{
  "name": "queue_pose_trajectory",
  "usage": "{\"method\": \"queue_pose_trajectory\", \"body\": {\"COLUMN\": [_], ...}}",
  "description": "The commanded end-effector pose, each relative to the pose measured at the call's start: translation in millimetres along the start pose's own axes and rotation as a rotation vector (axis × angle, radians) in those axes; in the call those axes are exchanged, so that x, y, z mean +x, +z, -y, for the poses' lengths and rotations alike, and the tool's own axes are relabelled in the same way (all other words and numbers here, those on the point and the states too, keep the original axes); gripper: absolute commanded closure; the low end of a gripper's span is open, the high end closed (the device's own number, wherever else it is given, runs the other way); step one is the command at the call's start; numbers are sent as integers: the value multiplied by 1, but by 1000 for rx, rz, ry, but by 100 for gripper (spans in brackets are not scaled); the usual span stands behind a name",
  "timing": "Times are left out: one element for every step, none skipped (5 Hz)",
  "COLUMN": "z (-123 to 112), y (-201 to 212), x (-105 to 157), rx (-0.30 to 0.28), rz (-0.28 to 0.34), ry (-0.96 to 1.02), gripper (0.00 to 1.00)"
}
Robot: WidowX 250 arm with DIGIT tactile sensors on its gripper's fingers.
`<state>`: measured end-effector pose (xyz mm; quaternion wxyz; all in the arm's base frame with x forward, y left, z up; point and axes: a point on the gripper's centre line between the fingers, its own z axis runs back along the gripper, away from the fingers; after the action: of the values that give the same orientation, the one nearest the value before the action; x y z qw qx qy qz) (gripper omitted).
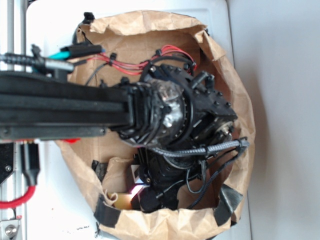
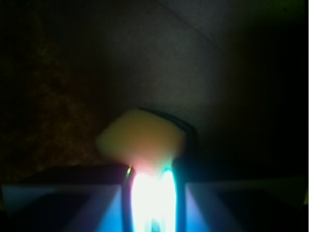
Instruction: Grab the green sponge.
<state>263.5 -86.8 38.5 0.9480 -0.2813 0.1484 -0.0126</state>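
Reaching down into the bag, the black robot gripper sits low in the wrist view, its two fingers showing as blurred pale-blue slabs at 7 and 5 o'clock with a bright glare between them. The gap between them looks narrow, but glare washes out the tips, so I cannot tell whether they are pressing anything or merely flanking it. Just past them, toward 12 o'clock, lies the small yellow rectangular sponge with a thin dark green layer; its near edge meets the glare, and the dark layer runs along its 2 o'clock side. It rests on the dim brown floor of the bag.

In the exterior view the black arm enters from 9 o'clock and fills the crumpled brown paper bag, hiding most of its contents; a yellowish patch shows near 7 o'clock.

The sponge likely handles light and soft, yielding under pressure; gripping across its short yellow sides near the middle seems safest
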Motion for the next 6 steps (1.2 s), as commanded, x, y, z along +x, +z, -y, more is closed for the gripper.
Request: {"method": "queue_pose_trajectory", "body": {"z": [10,1,-14,-20,-25,-26], "y": [16,33,61,78,93,104], "x": [5,-1,-29,-26,-24,-23], "rx": [-26,-29,-58,-43,-21,14], "rz": [42,54,91,133,181,231], "ry": [-54,-101,-101,-140,-153,-154], "gripper": [100,100,100,100,100,100]}}
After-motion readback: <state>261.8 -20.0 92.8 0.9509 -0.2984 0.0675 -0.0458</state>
